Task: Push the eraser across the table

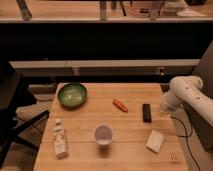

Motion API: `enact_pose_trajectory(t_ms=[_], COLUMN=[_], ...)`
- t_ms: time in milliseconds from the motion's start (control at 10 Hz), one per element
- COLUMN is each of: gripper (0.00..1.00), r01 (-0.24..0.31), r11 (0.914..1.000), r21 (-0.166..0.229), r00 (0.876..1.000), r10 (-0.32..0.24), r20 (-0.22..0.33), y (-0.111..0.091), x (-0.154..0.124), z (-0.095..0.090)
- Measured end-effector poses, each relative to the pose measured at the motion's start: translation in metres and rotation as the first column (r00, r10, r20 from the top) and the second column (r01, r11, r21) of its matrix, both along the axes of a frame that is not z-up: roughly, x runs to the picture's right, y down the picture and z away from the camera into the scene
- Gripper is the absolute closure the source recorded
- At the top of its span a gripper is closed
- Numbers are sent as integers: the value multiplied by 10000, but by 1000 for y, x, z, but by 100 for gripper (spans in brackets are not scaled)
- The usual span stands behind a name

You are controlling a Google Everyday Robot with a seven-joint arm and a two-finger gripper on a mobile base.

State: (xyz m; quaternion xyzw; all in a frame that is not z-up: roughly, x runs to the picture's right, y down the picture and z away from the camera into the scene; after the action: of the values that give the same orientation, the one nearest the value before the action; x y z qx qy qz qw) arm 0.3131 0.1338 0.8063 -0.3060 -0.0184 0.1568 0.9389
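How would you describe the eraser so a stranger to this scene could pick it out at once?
On the light wooden table, look to the right edge, where the gripper hangs. Beside it lies the eraser: the only black block, unlike the white block in front and the orange piece to its left.

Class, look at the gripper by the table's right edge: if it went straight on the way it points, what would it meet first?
That can't be told for sure: the shut gripper is just right of the eraser, but exactly which way it points is unclear, and so is its height above the table.
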Motion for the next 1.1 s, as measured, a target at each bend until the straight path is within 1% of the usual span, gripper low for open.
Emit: enact_pose_trajectory(t_ms=[100, 300, 400, 1100], gripper=[100, 100, 100, 100], r01=[157, 191, 309, 888], r11=[9999, 9998, 9995, 9960], r21=[-23, -38, -92, -45], r00=[9999, 9998, 9995, 9958], r10=[-157, -191, -308, -887], r20=[64, 85, 107, 212], y=[6, 8, 12, 26], x=[-5, -7, -9, -26], z=[3, 5, 5, 21])
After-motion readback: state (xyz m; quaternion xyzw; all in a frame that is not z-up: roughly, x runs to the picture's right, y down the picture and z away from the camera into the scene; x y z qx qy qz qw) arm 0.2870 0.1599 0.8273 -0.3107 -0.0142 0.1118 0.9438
